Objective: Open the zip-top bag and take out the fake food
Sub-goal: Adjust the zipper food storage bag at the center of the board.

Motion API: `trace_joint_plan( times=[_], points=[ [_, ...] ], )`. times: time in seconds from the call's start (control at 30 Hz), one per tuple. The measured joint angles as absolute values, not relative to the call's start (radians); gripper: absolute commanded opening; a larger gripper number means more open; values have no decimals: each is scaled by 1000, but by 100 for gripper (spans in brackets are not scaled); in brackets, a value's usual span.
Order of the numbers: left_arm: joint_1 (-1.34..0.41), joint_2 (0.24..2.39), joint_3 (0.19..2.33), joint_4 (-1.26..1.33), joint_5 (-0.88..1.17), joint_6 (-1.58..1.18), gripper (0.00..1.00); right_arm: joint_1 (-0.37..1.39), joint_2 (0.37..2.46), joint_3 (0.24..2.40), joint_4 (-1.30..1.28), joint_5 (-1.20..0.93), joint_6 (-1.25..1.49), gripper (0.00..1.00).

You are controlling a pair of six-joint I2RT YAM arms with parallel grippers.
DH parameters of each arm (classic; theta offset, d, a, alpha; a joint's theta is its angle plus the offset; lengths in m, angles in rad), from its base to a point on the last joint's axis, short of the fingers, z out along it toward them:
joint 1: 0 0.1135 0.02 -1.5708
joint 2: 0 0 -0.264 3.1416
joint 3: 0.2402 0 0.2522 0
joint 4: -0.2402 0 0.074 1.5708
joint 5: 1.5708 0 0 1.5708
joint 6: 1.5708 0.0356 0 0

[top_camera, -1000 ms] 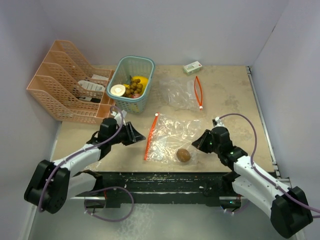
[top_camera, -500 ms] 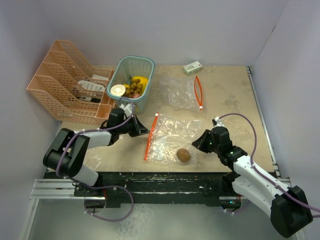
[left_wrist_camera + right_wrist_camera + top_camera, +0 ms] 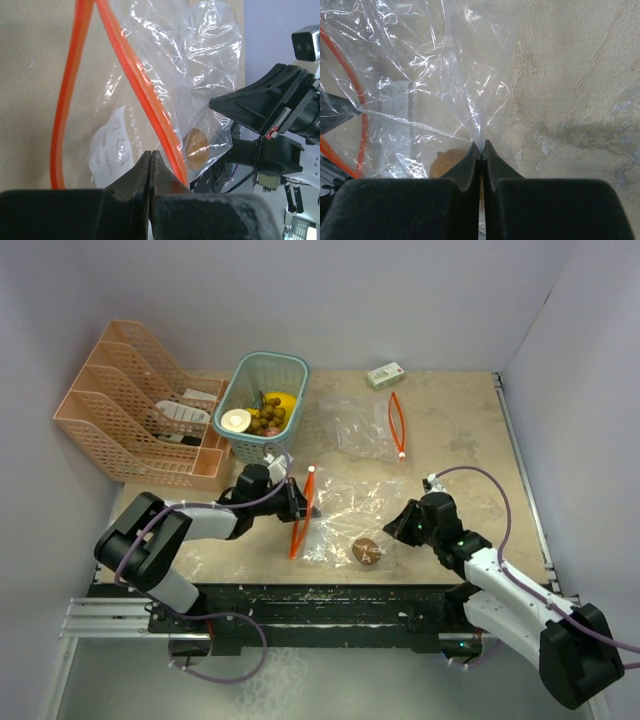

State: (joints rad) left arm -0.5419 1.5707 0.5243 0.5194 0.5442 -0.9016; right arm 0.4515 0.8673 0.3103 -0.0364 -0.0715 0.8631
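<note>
1. Step in hand: opening of the bag (image 3: pixel 345 502). Its orange zip strip (image 3: pixel 145 95) is seen parted into a loop (mouth partly open).
2. Left gripper (image 3: pixel 150 156): clenched just beside the strip; whether film is caught cannot be told.
3. Right gripper (image 3: pixel 481 146): clenched on a pleat of film at the bag's closed end.
4. One brown toy piece (image 3: pixel 366 551) is lying inside the bag; other toy fruits (image 3: pixel 270 410) are in the basket (image 3: pixel 262 448).
5. Next, as judged: the mouth is to be held wide and the piece tipped or drawn out.
</note>
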Motion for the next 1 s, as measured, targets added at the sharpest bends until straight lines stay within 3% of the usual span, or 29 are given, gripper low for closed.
trace_joint_plan(
  times=[0.2,0.43,0.57,0.73,0.87,1.0],
  points=[
    [-650,1590,529,579,518,-922,3,451,891,317,-30,-72,860,0],
    [-789,1849,527,789,505,-1018,10,451,873,360,-34,-71,855,0],
    [-822,1884,525,881,493,-1056,16,451,852,364,-49,-70,850,0],
    [-841,1871,525,867,442,-1056,20,451,817,364,-82,-63,845,0],
    [-894,1802,525,751,290,-1083,20,451,774,364,-98,-60,846,0],
    [-981,1765,525,699,138,-1161,31,451,736,364,-133,-44,847,0]
  ],
)
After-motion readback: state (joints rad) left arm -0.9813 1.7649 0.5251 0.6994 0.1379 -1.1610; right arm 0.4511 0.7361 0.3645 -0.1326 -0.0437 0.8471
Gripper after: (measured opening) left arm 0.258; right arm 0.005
